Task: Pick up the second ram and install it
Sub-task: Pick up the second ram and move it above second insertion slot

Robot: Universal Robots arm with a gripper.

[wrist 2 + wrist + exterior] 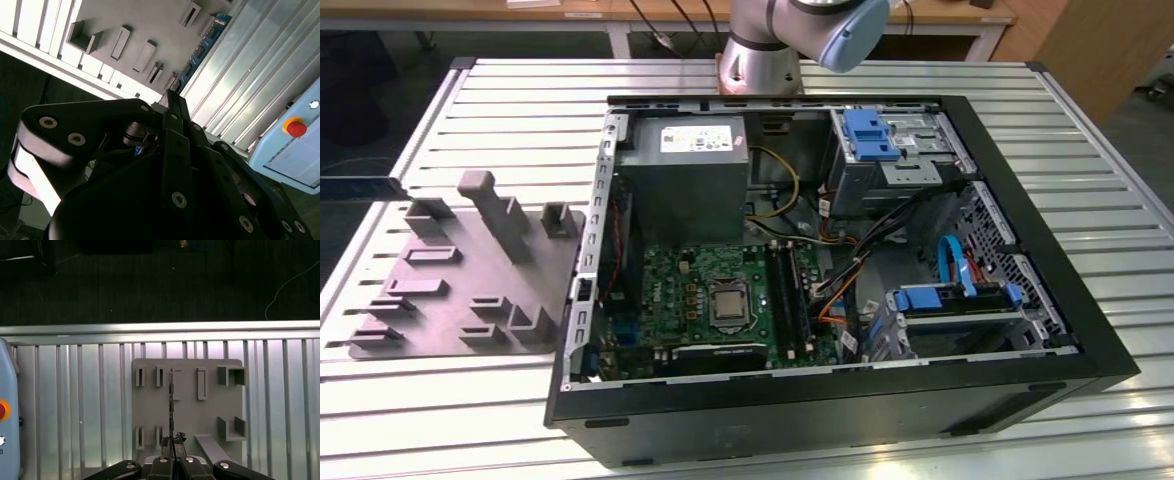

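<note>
Starting closest in, with the claw (172, 447): closed down to a sliver, pinching one end of the second ram (171, 405) and holding it out ahead. Edge-on in the first wrist view, just a thin dark line. Broadside in the second wrist view, a long flat blue board with a row of small dark chips (207, 37) along its face. No bend or damage to be made out.

So, pick-up: done, by the look of it. Judged clear of the grey fixture tray (190, 415) underneath, hanging over its slotted pockets rather than sitting in one, though hard to say how high. Around the tray, ribbed metal tabletop (60, 405).

Further off, in the exterior view, the open computer case (854, 405), on its side with the motherboard (664, 290) facing up and the long black slot rails (783, 285) just beside the processor socket (722, 300). Well apart from the tray, so the installing half of the job not yet done. No telling from here about any other stick in those rails.
</note>
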